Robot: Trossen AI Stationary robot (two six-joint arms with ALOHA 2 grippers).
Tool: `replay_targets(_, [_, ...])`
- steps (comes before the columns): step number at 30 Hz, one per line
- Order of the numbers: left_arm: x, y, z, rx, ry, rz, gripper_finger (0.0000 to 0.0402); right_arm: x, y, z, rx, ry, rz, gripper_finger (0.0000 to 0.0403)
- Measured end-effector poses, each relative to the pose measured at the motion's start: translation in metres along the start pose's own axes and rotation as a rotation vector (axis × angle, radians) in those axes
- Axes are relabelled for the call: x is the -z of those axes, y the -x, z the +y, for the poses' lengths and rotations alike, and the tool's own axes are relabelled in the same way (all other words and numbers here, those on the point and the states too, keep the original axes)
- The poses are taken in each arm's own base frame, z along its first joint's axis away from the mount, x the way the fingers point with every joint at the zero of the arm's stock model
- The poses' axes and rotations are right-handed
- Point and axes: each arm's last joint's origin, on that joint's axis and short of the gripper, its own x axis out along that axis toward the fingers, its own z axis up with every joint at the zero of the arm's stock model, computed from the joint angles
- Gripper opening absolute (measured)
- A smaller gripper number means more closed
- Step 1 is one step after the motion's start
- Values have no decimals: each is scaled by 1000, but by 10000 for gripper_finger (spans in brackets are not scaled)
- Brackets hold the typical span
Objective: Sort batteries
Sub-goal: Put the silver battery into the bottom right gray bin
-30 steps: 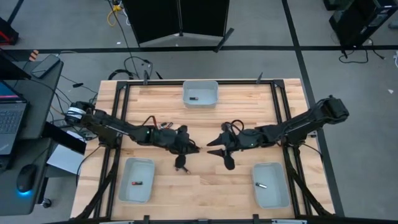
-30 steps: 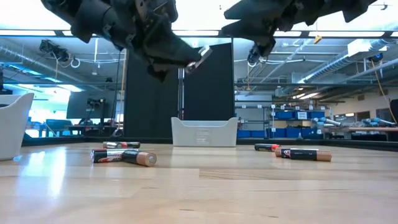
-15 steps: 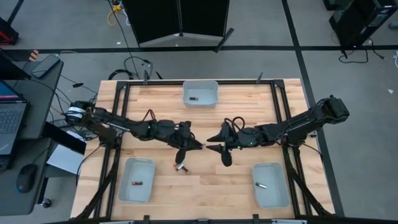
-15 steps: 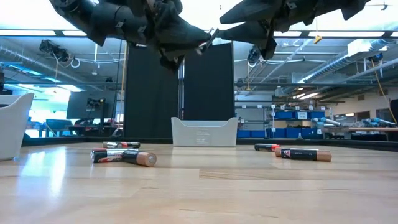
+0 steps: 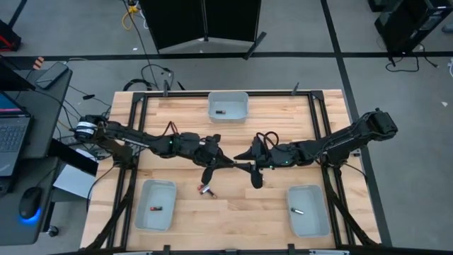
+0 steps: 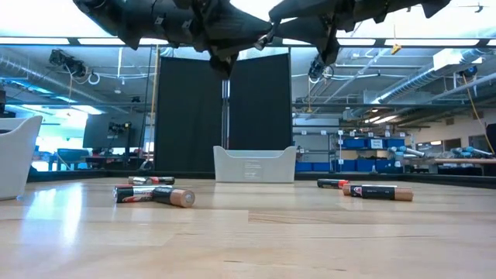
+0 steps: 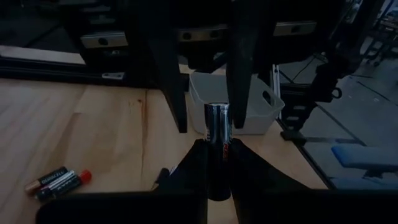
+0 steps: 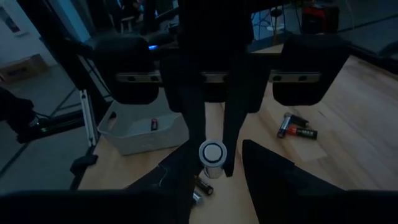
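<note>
Above the middle of the table my two grippers meet tip to tip. My left gripper (image 5: 226,164) is shut on a dark battery (image 7: 219,134) with a silver end (image 8: 212,152). My right gripper (image 5: 245,167) faces it, open. Its fingers (image 7: 241,81) stand on either side of the battery's free end; I cannot tell whether one touches it. In the low view both grippers are at the top edge, the left (image 6: 246,37) and the right (image 6: 280,22). Loose batteries (image 5: 206,189) lie on the wood below. My left gripper pinches the battery's sides (image 7: 219,163) between its two fingers, near the battery's rear end. The fingers come about level from the table's left and lie along the battery. Its free end (image 7: 219,111) pokes out beyond the fingertips toward my right gripper. The battery is held clear of the table.
Three pale trays stand on the table: one at the far middle (image 5: 228,106), one near left (image 5: 155,205), one near right (image 5: 308,210), each with a battery in it. More batteries lie on the wood (image 6: 155,195) (image 6: 376,191) (image 8: 298,129).
My left gripper has risen and gone toward the table's right with the battery, its tip swinging up from slanting down to about level. The battery's free end now stands between my right gripper's fingers.
</note>
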Motion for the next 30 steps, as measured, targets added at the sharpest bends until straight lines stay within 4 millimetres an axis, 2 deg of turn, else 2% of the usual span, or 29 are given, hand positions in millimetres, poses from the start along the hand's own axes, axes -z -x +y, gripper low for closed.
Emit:
replay_targets(10, [-2, 0, 0, -12, 2, -26, 43, -1, 0, 0, -5, 51, -20, 59])
replay_targets(20, [-2, 0, 0, -29, -3, -27, 44, -2, 0, 0, -5, 73, -22, 58])
replay_targets(27, [-3, 0, 1, -37, -4, -38, 117, -6, 3, 1, -12, 87, -42, 58])
replay_targets(30, [-4, 0, 1, -36, -10, -51, 136, -11, 10, 3, -20, 94, -55, 58])
